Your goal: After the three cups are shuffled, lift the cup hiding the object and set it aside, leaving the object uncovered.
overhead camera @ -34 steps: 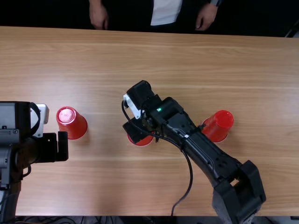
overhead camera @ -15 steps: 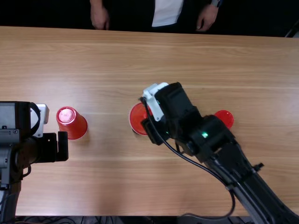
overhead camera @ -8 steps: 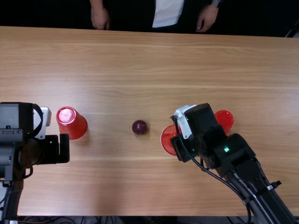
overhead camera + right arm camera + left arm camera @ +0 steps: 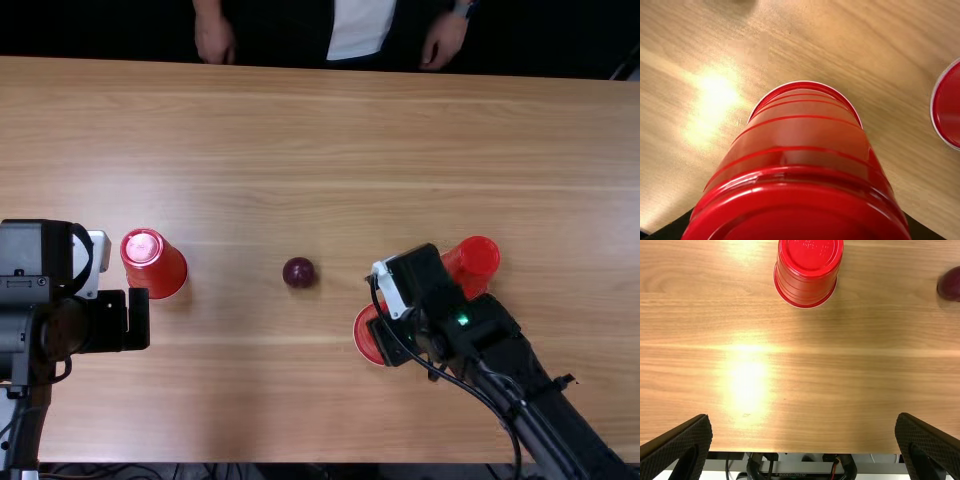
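Plainly round, dark maroon ball; glossy red ribbed cup

right pincer lifted middle red cup off the dark ball, carried it right and nearer, beside right cup.

Lab: robot arms, wooden table
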Controlling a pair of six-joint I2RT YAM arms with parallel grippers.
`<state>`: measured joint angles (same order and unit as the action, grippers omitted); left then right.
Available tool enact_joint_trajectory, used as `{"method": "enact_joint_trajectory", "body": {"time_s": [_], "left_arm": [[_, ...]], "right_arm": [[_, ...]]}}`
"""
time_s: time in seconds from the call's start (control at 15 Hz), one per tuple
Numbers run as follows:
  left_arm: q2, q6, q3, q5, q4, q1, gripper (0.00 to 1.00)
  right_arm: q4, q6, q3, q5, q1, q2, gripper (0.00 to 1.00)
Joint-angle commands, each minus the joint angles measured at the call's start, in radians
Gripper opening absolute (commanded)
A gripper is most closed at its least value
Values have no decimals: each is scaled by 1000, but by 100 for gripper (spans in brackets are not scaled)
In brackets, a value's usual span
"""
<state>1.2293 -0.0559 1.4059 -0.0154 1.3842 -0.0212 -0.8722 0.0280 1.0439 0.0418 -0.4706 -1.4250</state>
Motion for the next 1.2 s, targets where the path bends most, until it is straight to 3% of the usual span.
{"method": "enact_joint_trajectory", "body": {"time_s": [0.0, 0.13, 0.47, 0.6, 1.13], "left_arm": [[-7, 1, -12, -12, -2, 4, 100], [-7, 1, -12, -12, 0, 4, 100], [-7, 1, -10, -10, 6, 4, 100], [-10, 1, -10, -10, 6, 3, 100], [-71, 1, -15, -14, -5, 4, 100]], "right_arm": [[35, -2, -31, -1, 1, -41, 54], [69, -2, -41, -1, 1, -43, 100], [72, -4, -22, -1, 4, -18, 100], [85, -4, 30, -1, 13, 86, 100], [-35, 12, 85, -12, 270, 406, 100]]}}
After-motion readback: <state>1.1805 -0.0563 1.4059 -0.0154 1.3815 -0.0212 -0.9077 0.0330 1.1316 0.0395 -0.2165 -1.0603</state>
